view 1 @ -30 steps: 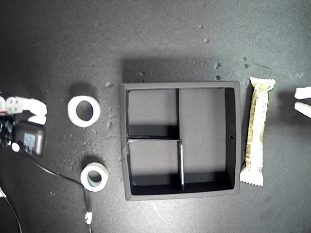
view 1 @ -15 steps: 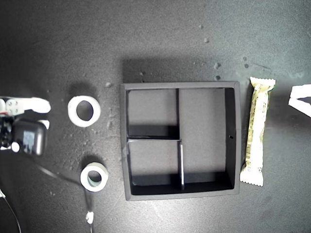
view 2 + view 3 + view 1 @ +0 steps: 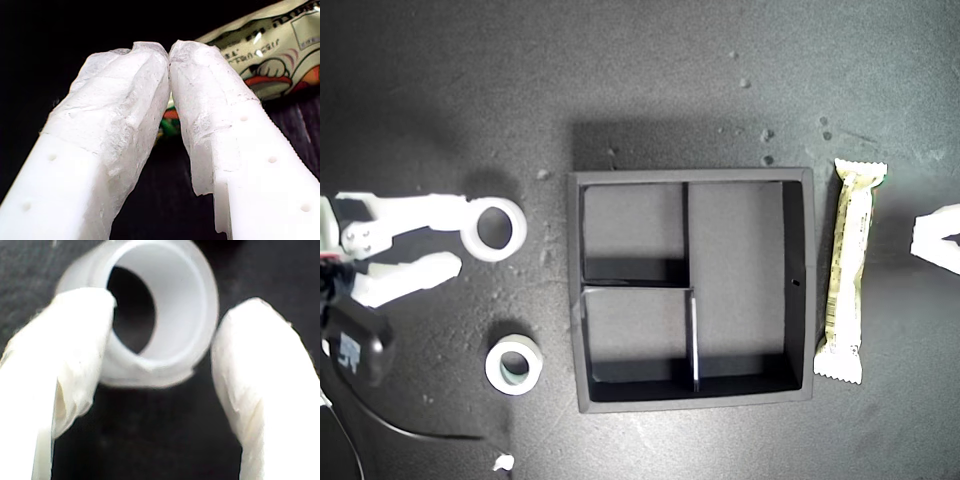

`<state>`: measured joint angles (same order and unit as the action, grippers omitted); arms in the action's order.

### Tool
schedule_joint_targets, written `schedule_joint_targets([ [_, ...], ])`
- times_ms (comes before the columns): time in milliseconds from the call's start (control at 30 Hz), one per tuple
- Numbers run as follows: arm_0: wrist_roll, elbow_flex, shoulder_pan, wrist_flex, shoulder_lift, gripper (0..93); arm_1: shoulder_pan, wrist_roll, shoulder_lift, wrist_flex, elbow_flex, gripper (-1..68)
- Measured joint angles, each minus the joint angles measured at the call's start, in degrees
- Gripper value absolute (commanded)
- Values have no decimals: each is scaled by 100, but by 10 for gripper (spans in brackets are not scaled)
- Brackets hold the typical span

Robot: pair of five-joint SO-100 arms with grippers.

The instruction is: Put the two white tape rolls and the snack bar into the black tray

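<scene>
1. My second gripper [image 3: 445, 237] sits at the exterior view's left with its jaws spread wide, holding nothing. One finger [image 3: 425, 210] touches or nearly touches the rim of the wider roll [image 3: 493, 229], the other finger lies on the mat short of it. Looks like it's lined up to straddle the ring wall, but that's my guess.
2. In the second wrist view that roll [image 3: 155, 315] sits just ahead of the open jaws, lying flat with its hole facing up. No long axis, so any approach angle works.
3. The other roll [image 3: 514, 364], greenish core, also lies flat nearby, untouched.
4. My first gripper [image 3: 932, 238] pokes in at the exterior view's right edge, tips pinched together on nothing, parked near the bar [image 3: 848, 270] but apart from it.
5. The bar lies flat just beside the tray [image 3: 804, 290] wall, long axis running top to bottom in the exterior view, parallel to the long compartment, so it could probably go across without turning.
6. Nothing in the tray yet.
</scene>
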<state>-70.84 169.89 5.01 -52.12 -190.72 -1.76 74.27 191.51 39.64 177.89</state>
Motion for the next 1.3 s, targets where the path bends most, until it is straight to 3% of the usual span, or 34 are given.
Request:
schedule_joint_targets([
  [133,281,-686,35,510,1292,156,-26,0,0,527,-387,-2],
  [433,360,-3243,211,360,5968,168,-35,0,-9,984,-677,-2],
  [700,-79,-3340,308,422,6715,174,-35,0,-9,984,-677,-2],
  [1033,-105,-3656,308,615,7831,171,-141,53,-9,984,-589,-2],
  [1300,-396,-3691,-237,800,8323,2,-281,44,-9,932,-694,-1],
])
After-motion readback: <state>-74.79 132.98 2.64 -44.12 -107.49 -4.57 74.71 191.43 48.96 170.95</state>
